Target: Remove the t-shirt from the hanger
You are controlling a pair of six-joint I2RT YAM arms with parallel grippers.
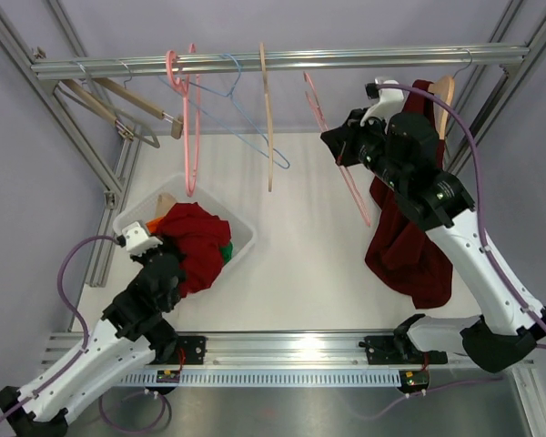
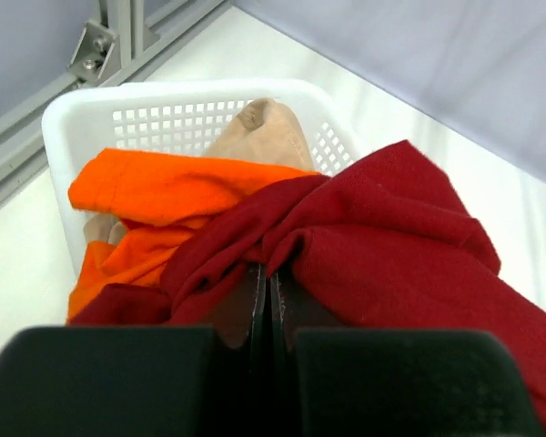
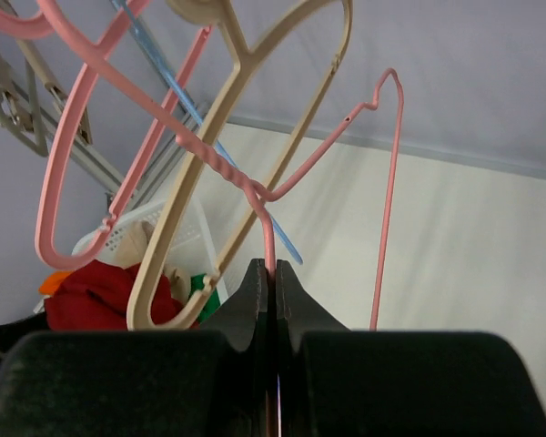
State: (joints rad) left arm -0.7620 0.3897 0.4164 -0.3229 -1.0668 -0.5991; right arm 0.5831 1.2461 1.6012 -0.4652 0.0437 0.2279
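Basically mid-task: t-shirt (image 1: 409,255) hangs on its wooden hanger (image 1: 443,96) at the rail's (image 1: 346,60) right end. Right pincer (image 3: 271,266) clenched, apparently on a mid-rail pink hanger (image 3: 389,182); left pincer (image 2: 269,273) clenched, far from rail. Next: right regrips pink hanger.

The top external camera looks down from above and behind the arm bases over the whole table (image 1: 309,273), far rail (image 1: 282,62) included. The left wrist camera sits close over the white basket (image 2: 73,118) by the table's left edge. The right wrist camera, hard against the pink hanger (image 3: 217,165), faces leftward across the table, and all three views share that basket.
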